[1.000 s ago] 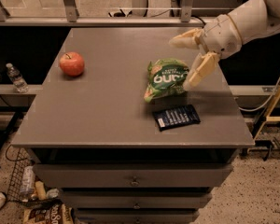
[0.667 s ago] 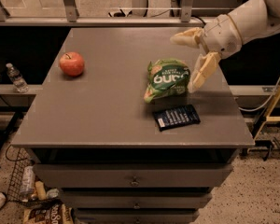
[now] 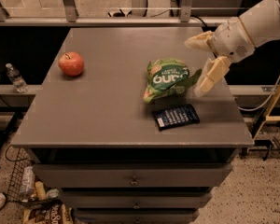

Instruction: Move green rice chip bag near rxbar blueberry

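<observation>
The green rice chip bag [image 3: 168, 78] lies on the grey table [image 3: 107, 106], right of centre, its white lettering facing up. The rxbar blueberry [image 3: 176, 116], a flat dark-blue bar, lies just in front of the bag, almost touching it. My gripper [image 3: 192, 68] is at the bag's right side with its two pale fingers [image 3: 211, 73] spread wide. It is open and holds nothing. The lower fingertip is just clear of the bag's right edge.
A red apple [image 3: 71, 63] sits at the table's left side. The table's right edge is close under my arm [image 3: 252, 27]. Drawers are below the tabletop. A water bottle [image 3: 15, 77] stands on a ledge to the left, and there is clutter on the floor.
My gripper has drawn back a little to the right, away from the bag. The bag, bar and apple have not moved.
</observation>
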### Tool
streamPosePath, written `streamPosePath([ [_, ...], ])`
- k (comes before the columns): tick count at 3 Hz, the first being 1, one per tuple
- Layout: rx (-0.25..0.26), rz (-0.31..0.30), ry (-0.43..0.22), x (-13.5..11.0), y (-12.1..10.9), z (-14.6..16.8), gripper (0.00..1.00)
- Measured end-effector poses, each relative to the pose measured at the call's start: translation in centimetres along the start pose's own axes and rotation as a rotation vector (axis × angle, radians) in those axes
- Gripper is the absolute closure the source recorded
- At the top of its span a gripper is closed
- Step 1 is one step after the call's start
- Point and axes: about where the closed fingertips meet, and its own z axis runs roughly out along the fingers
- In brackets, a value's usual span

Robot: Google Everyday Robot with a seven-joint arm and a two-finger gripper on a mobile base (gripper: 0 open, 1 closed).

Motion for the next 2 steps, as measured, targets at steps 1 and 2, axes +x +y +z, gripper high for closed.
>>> streamPosePath([
  [1,0.112,0.057,0.062,1.1,2.3,-3.9,0.0],
  [2,0.224,0.109,0.056,3.2,5.2,-7.9,0.0],
])
